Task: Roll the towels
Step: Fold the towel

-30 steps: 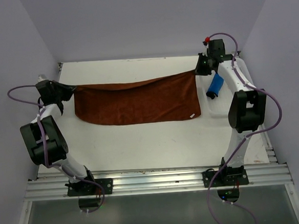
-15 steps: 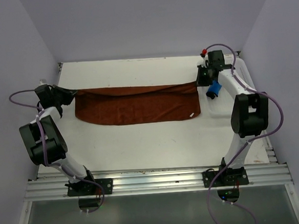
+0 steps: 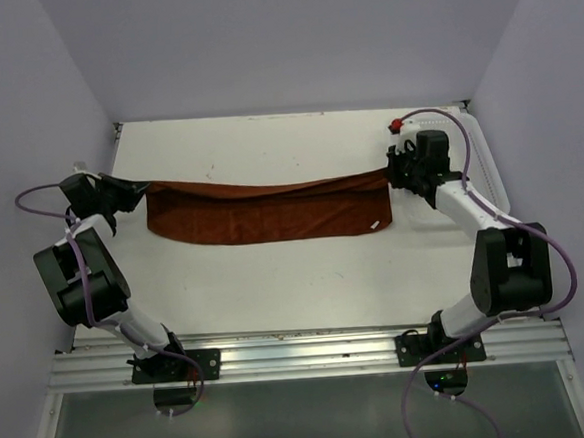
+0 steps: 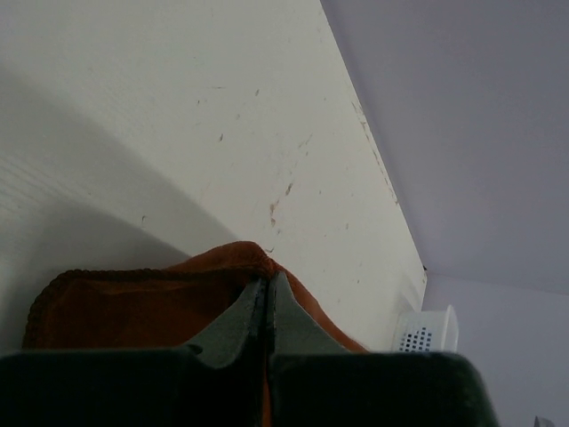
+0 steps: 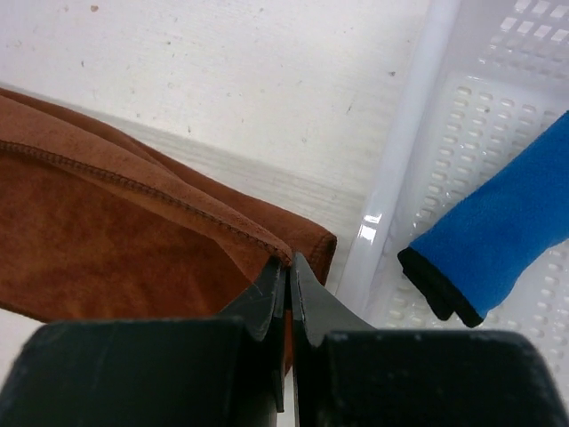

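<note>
The long rust-brown towel (image 3: 272, 215) lies across the middle of the table, its far long edge doubled over toward the near side. My left gripper (image 3: 142, 188) is shut on the towel's far left corner (image 4: 133, 307), its fingertips (image 4: 253, 302) pinched together on the cloth. At the other end, my right gripper (image 3: 392, 176) is shut on the far right corner (image 5: 116, 222), beside the basket. The rolled bright blue towel (image 5: 498, 240) lies in the white mesh basket (image 5: 444, 116). The right arm hides it in the top view.
The white basket (image 3: 483, 155) stands at the table's right edge, partly under my right arm. It also shows at the far end of the table, the white basket (image 4: 427, 329), in the left wrist view. Walls enclose the table on three sides.
Both grippers have carried the brown towel's far edge toward the near side, so the spread cloth looks narrower. The right arm has swung over the basket and now hides the blue towel.
</note>
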`<state>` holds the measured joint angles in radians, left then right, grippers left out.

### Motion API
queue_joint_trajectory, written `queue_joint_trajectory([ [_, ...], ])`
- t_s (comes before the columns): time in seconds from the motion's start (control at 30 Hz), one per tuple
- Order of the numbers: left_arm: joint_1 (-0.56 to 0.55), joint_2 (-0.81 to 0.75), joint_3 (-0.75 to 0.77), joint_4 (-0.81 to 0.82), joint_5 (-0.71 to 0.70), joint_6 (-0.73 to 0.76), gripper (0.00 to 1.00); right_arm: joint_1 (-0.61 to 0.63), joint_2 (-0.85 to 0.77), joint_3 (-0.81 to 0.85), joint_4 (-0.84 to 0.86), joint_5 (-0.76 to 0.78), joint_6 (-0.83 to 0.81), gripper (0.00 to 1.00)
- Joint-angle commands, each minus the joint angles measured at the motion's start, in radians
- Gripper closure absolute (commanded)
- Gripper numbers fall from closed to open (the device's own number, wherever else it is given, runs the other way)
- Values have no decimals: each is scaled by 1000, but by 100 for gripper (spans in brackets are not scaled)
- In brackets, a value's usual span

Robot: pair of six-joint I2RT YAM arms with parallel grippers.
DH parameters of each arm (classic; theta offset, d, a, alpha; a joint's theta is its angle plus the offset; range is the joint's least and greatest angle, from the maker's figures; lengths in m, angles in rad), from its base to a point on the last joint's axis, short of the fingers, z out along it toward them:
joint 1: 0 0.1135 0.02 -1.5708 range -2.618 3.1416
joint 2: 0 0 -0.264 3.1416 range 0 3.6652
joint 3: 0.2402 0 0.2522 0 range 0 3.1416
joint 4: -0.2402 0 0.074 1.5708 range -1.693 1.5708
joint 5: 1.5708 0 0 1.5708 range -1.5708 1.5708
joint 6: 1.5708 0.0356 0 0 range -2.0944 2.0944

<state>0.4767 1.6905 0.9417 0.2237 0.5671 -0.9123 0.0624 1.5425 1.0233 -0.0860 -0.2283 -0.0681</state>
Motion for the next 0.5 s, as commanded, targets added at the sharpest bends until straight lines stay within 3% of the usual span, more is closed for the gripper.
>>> queue_joint_trajectory([
  [0.0,16,-35,-23,42,57,-22,100,2,-74,-64,166,1,-120,100],
  [0.27,54,-57,-127,166,140,-148,100,1,-143,-212,304,-8,-188,100],
  [0.47,103,-60,-139,123,163,-123,100,1,-202,-341,459,15,-217,100],
])
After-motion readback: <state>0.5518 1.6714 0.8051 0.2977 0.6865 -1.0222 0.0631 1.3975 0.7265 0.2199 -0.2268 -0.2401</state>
